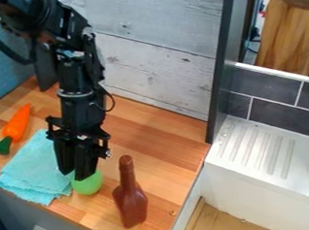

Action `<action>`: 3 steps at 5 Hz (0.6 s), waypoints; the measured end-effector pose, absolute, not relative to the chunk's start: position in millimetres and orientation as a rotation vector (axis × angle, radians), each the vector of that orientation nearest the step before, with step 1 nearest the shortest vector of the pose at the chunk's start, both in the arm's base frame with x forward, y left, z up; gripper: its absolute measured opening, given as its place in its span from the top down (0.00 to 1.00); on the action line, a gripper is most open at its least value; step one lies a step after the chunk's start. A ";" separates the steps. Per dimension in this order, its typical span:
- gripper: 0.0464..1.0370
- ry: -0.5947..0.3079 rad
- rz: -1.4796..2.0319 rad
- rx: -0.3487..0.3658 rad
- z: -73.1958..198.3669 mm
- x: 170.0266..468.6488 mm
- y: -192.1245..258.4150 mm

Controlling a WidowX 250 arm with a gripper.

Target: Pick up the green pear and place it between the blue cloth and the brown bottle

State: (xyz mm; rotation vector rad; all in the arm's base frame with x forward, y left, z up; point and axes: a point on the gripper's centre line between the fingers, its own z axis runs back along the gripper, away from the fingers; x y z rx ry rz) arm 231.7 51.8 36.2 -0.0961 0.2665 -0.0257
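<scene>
Wooden counter (159, 136): hand (76, 175) by green ball (88, 185), bottle (130, 202), cloth (30, 167).

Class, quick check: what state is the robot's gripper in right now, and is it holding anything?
Gripper: open or closed cannot be told; it's at the green ball, grip unclear.

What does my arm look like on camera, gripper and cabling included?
The arm is black, built of angular brackets and joint housings, with a greyish ring around its slim lower section. A thin dark cable loops beside that; a thicker one curves higher up. The gripper is black too, with small silvery hardware at one side.
</scene>
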 end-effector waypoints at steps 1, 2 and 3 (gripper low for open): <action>0.20 0.288 -0.027 -0.080 37.0 228.4 54.1; 0.02 0.187 -0.023 -0.084 63.4 235.5 50.9; 0.03 0.025 -0.023 -0.101 96.3 244.3 43.9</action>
